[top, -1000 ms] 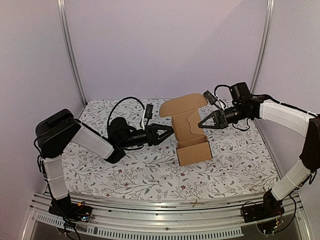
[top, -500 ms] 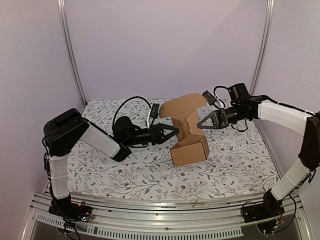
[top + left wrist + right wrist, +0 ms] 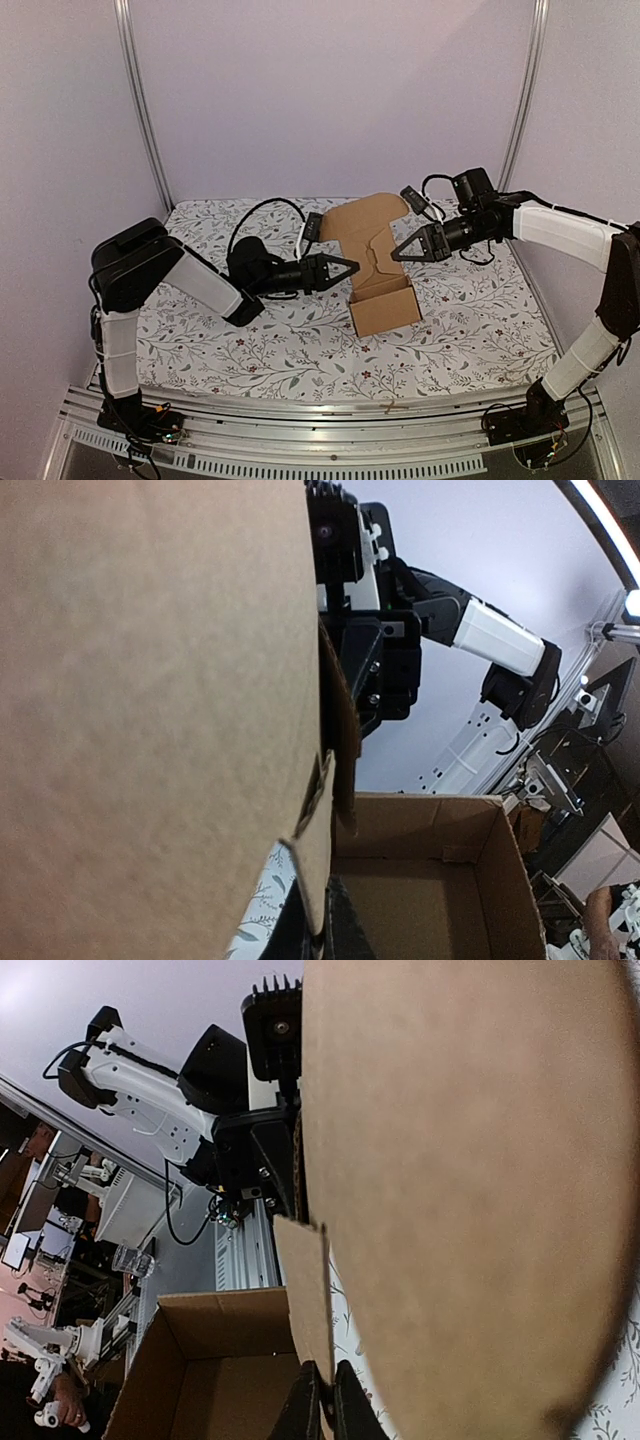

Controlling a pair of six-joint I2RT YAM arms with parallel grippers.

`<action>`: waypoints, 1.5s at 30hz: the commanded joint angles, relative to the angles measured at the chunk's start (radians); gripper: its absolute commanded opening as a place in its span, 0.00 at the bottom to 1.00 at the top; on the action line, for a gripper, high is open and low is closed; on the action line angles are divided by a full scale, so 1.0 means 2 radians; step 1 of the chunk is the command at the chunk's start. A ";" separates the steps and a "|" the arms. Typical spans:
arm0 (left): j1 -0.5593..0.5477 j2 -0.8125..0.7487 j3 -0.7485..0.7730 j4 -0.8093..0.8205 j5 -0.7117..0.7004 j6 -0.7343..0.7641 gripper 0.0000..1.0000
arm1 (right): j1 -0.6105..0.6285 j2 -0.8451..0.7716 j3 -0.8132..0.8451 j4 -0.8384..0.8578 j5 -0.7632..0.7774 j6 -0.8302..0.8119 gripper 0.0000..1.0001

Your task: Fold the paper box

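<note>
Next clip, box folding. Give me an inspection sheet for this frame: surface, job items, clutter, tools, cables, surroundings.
Surface: floral cloth covers the table and lies flat.
Job's things: paper box, brown cardboard, base formed and open on top; its lid stands upright at the back.
Clutter: nothing seen.
Tools: left tool shut on a thin cardboard flap at its side of the lid; right tool shut on the flap at the opposite side.
Cables: black cable loops behind the left arm; second cable arches by the right wrist.
Surroundings: pale walls, metal posts, aluminium rail at the near edge.
</note>
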 commanded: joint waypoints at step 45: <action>-0.007 -0.134 -0.094 -0.135 -0.055 0.105 0.52 | 0.049 -0.023 -0.010 -0.006 0.032 -0.050 0.00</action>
